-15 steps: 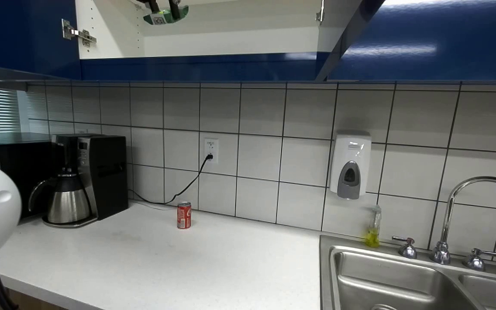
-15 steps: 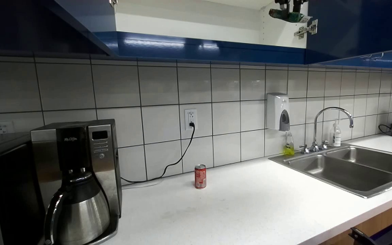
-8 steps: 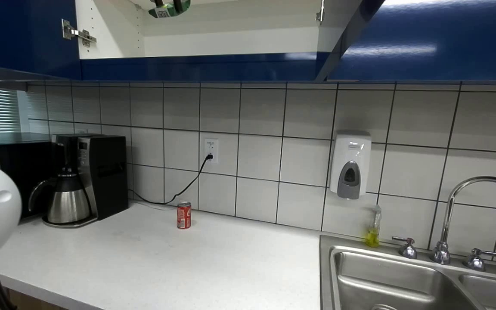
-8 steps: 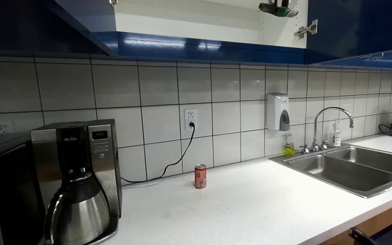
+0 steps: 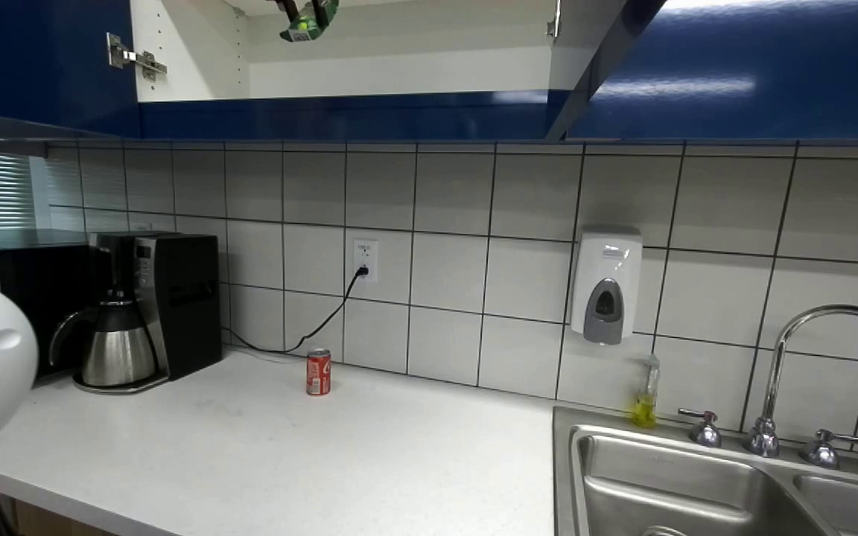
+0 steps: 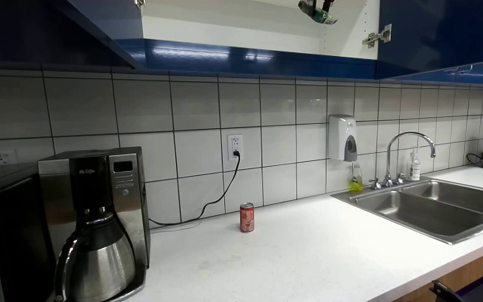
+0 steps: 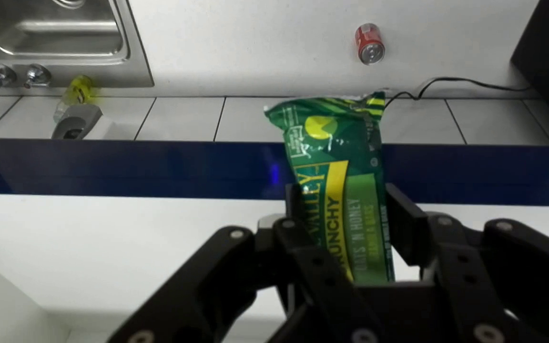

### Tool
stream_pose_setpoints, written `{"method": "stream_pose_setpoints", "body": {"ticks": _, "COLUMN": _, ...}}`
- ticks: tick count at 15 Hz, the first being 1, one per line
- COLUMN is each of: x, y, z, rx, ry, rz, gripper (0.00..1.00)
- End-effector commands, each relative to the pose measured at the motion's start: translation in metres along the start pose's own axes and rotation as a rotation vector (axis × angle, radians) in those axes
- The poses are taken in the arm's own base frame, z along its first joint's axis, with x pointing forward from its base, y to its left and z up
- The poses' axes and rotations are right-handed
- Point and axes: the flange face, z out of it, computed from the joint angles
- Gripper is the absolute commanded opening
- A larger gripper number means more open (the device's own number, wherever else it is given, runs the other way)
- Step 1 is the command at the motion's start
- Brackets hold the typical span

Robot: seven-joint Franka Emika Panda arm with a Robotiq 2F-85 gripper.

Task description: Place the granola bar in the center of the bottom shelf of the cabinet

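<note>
Green granola bar [image 7: 334,143] held in black hand [image 7: 346,207], blue-edged cabinet [image 7: 112,166] behind, red can [image 7: 369,43] on pale counter [image 7: 255,47]

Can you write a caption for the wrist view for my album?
An Oats 'n Honey granola bar gripped by the end effector, with a red drink can and a steel sink below.

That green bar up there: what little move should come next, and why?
Probably ease the claw slightly inward, into the cabinet, before lowering. The granola bar it grips shows above the blue front edge in both exterior views; in the wrist view it overlaps that edge, so it may not be fully over the bottom shelf.
</note>
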Motion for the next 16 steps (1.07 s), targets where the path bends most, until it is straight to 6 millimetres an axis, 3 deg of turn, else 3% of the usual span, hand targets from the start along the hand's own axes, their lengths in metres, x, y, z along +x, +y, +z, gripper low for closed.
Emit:
{"method": "stream_pose_setpoints", "body": {"ticks": 1, "x": 0.018, "y": -0.007, "z": 0.001, "rx": 0.017, "ry": 0.063, "rz": 0.028, "gripper": 0.18}}
{"method": "stream_pose_setpoints", "body": {"ticks": 16, "x": 0.062, "y": -0.029, "z": 0.043, "rx": 0.026, "ry": 0.114, "rz": 0.047, "gripper": 0.18}}
